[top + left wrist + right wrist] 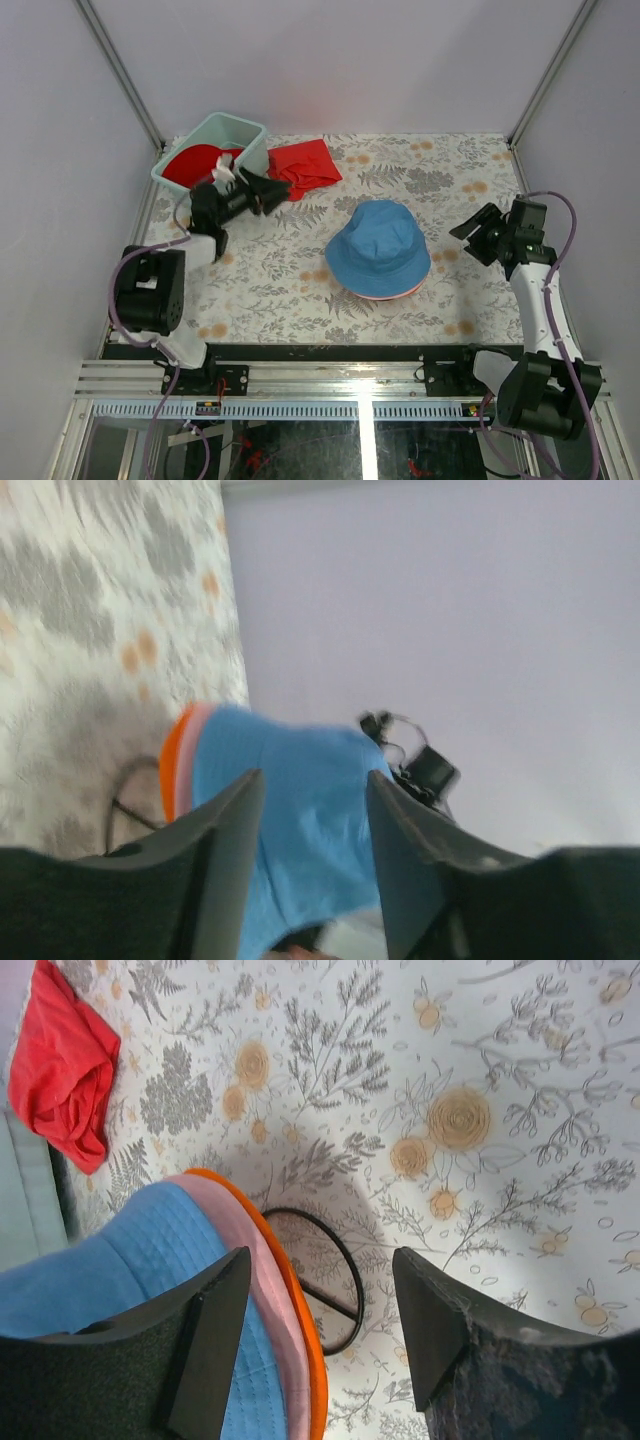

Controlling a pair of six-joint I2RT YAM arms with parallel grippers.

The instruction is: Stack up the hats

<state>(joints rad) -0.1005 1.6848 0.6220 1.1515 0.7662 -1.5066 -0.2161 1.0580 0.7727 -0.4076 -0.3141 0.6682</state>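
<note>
A blue hat point(378, 248) sits at the table's middle on top of a pink hat point(255, 1290) and an orange hat point(305, 1360), whose brims show under it. The stack rests on a black wire stand point(345, 1290). A red hat point(190, 165) lies inside a teal bin point(238, 128) at the back left. My left gripper point(280, 192) is open and empty next to the bin, facing the blue hat point(300, 820). My right gripper point(462, 245) is open and empty just right of the stack; in its wrist view point(320, 1260) the stand's ring lies between the fingers.
A flat red cloth point(305, 165) lies right of the bin, also seen in the right wrist view point(60, 1060). Grey walls close in the floral tablecloth point(450, 180) at the back and sides.
</note>
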